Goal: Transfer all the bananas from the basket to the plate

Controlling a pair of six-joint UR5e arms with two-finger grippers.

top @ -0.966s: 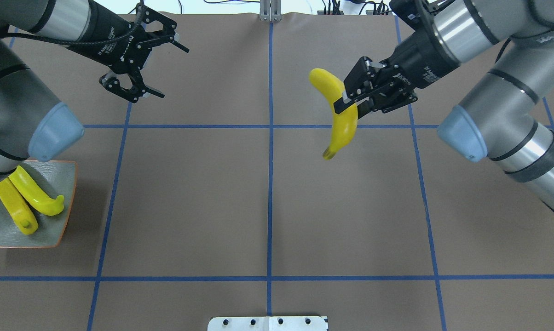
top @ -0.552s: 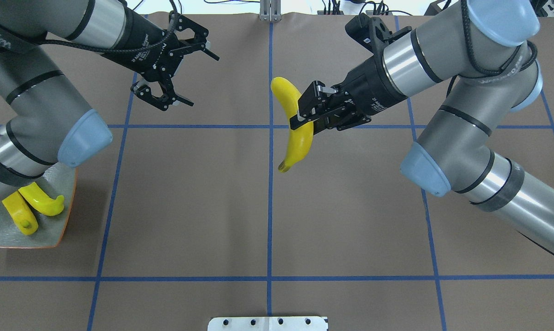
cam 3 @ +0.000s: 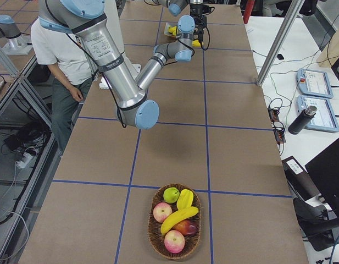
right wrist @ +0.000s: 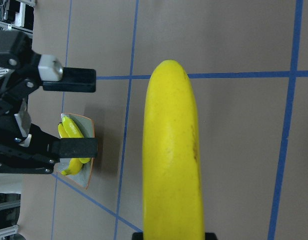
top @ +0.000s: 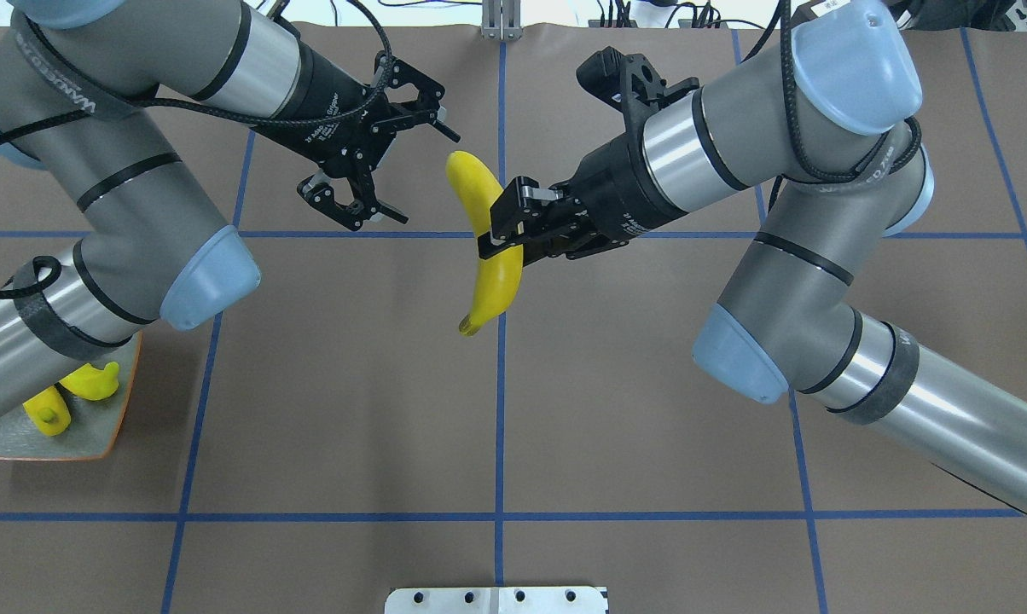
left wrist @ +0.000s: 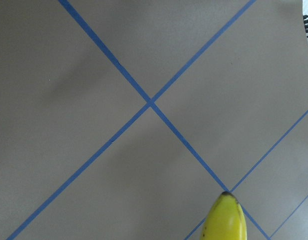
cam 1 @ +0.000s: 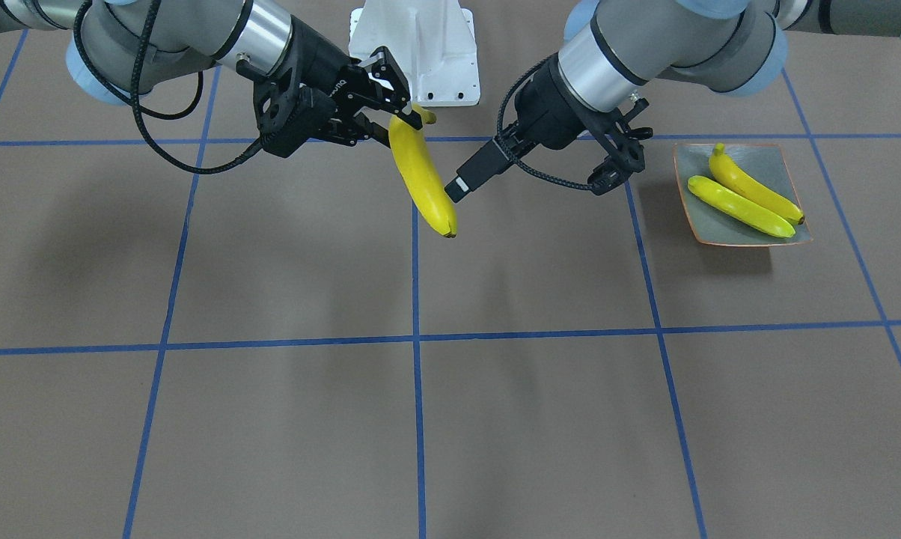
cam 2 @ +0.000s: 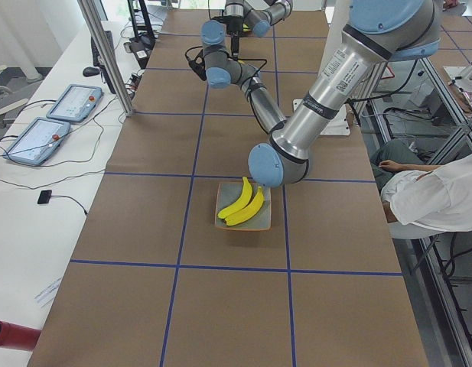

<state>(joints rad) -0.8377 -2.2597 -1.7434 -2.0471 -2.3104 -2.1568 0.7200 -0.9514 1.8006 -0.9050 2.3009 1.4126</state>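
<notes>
No legible txt; white print on left pincer (top: 429,178), right pincer (top: 498,223) too small.

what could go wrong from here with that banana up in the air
1. The right claw alone holds the held banana above the table, and the left claw is open beside the banana's upper end. If the right lets go before the left closes, the banana likely drops.
2. The plate already carries two bananas across most of it, so a third may slide off.
</notes>
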